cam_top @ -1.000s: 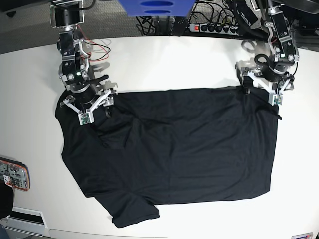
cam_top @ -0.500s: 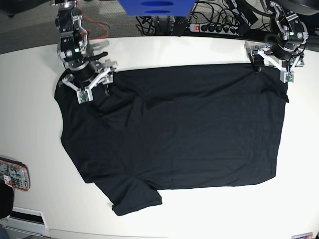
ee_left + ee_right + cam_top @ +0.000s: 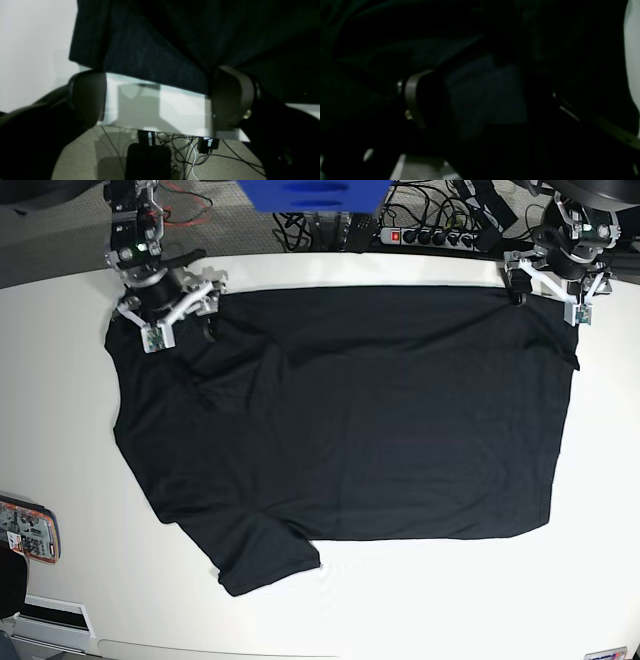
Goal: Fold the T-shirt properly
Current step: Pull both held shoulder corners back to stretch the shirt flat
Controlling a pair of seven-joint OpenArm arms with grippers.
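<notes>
Two-armed, drags the T-shirt [image 3: 340, 410] farther toward the table's [image 3: 60, 480] far edge, left gripper [image 3: 547, 302] and right gripper [image 3: 180, 332] splayed wide, clamping nothing, flattening it for folding.

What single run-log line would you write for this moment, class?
task: fold T-shirt | shirt: spread flat on table | left gripper: open at far hem corner | right gripper: open over far shoulder | fold: not begun

- A white table [image 3: 380, 610] fills most of the base view.
- A black power strip [image 3: 425, 236] with a red switch lies behind the table's far edge, among tangled cables [image 3: 320, 225].
- A blue object [image 3: 310, 194] sits at the top edge.
- A colourful flat item [image 3: 25, 530] lies at the left edge.
</notes>
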